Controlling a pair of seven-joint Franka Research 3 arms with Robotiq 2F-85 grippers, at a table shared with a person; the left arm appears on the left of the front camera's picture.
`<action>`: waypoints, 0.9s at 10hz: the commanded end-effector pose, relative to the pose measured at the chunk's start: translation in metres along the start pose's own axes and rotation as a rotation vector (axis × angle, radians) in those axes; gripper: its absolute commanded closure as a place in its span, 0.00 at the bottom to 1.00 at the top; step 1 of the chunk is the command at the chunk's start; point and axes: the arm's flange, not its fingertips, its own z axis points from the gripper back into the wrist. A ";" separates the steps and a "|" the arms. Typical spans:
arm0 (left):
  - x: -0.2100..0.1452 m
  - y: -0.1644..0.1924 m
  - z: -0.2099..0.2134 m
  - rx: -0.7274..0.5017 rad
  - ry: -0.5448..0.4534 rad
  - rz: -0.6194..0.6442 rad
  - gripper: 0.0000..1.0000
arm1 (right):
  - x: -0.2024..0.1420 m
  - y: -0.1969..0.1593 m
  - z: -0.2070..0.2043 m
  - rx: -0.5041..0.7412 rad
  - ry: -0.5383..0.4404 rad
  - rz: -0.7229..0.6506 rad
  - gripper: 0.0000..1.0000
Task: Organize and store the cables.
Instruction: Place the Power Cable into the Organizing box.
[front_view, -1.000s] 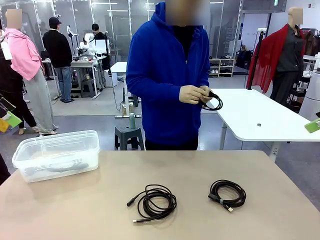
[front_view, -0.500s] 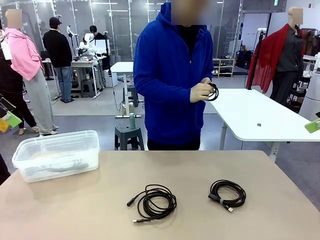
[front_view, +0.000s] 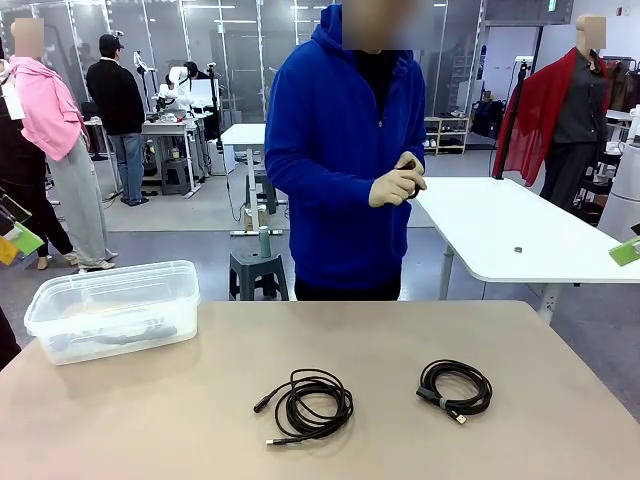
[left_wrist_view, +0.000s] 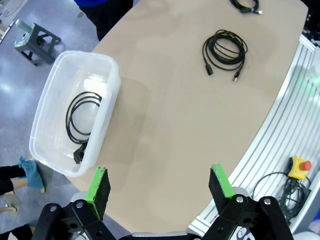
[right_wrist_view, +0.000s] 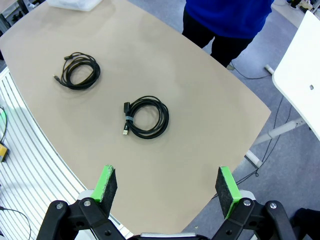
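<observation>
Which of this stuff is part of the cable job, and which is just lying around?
Job: left coiled cable; right coiled cable; clear bin, one coil already inside.
Lying about: grey stool; white table; emergency-stop button.

Coil (left_wrist_view: 244, 8), box (right_wrist_view: 75, 4) each cut off by top edge.

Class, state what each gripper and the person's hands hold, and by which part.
Left gripper and right gripper: open, empty. Person's hands clasped; contents cannot be told.

Two black coils are laid flat on the table (front_view: 150, 430), well apart: looser coil (front_view: 303, 405) mid-table, tighter coil (front_view: 455, 388) to its right. A third coil (left_wrist_view: 81, 119) is sat in the clear bin (left_wrist_view: 47, 107).
</observation>
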 end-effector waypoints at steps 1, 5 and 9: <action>0.004 0.001 0.001 0.007 0.013 0.012 0.00 | -0.001 -0.001 0.000 0.005 -0.004 0.005 0.00; 0.004 0.001 0.001 0.007 0.013 0.012 0.00 | -0.001 -0.001 0.000 0.005 -0.004 0.005 0.00; 0.004 0.001 0.001 0.007 0.013 0.012 0.00 | -0.001 -0.001 0.000 0.005 -0.004 0.005 0.00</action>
